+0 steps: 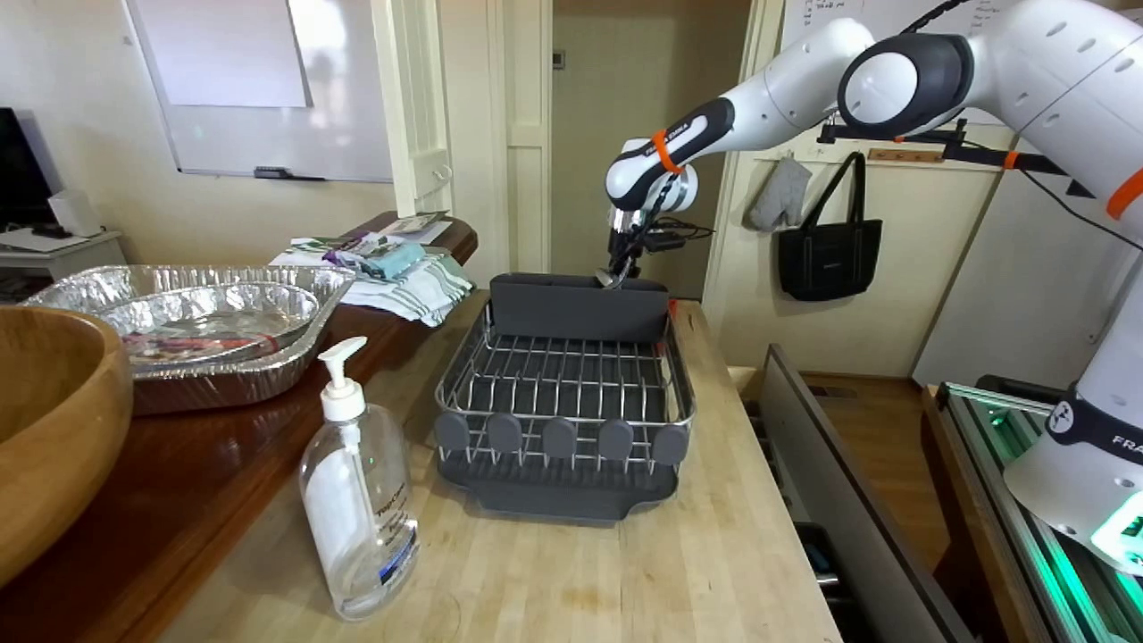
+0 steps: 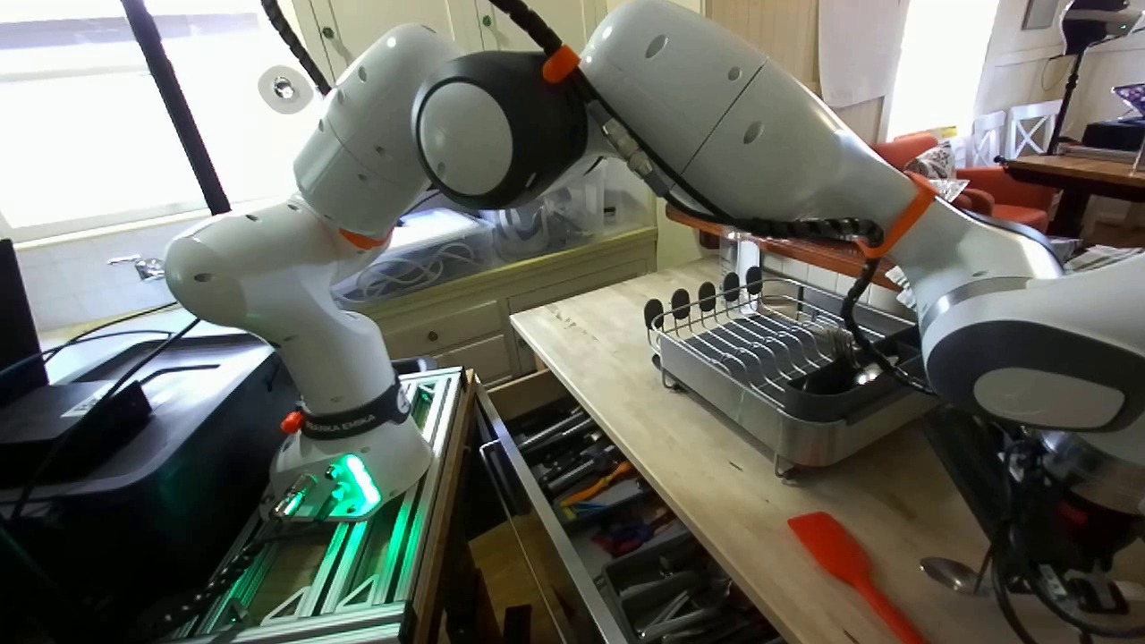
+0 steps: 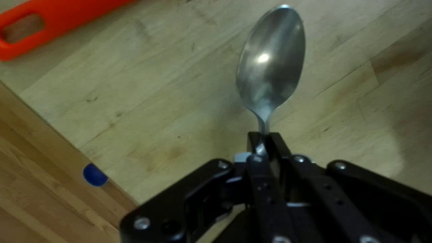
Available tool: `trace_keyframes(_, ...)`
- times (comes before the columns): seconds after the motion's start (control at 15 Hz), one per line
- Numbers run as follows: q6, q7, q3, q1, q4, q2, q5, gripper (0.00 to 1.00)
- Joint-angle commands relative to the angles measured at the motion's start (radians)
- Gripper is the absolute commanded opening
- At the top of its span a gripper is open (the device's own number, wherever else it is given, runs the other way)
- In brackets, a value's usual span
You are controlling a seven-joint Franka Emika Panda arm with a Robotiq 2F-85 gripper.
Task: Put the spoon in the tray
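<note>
My gripper [image 3: 265, 140] is shut on the handle of the metal spoon [image 3: 271, 57]. The bowl of the spoon points away from the fingertips, above the wooden counter; the rest of the handle is hidden between the fingers. In the first exterior view the spoon [image 1: 610, 279] [image 2: 953, 574] shows beyond the end wall of the dish rack [image 1: 558, 438], lifted off the counter. The rack [image 2: 850, 438] has a dark utensil compartment [image 2: 827, 380] at that end, with shiny items in or near it. A grey drip tray [image 1: 554, 491] sticks out under the rack.
A red spatula [image 2: 845, 555] lies on the counter [image 2: 716, 465]; its handle [image 3: 64, 23] shows in the wrist view. An open drawer [image 2: 537, 519] of utensils runs along the counter. A pump bottle [image 1: 362, 500], foil trays [image 1: 223, 384] and a wooden bowl [image 1: 54, 429] stand across from it.
</note>
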Motion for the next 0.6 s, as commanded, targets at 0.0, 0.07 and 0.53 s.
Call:
trace_keyframes(0.0,-0.015,-0.049,0.002,-0.021,-0.028,-0.06,-0.034,0.02)
trace_keyframes(0.07,-0.011,-0.059,-0.011,-0.014,-0.043,-0.081,-0.031,0.02)
trace_keyframes(0.53,-0.18,-0.144,-0.017,-0.02,-0.091,-0.216,-0.076,0.02)
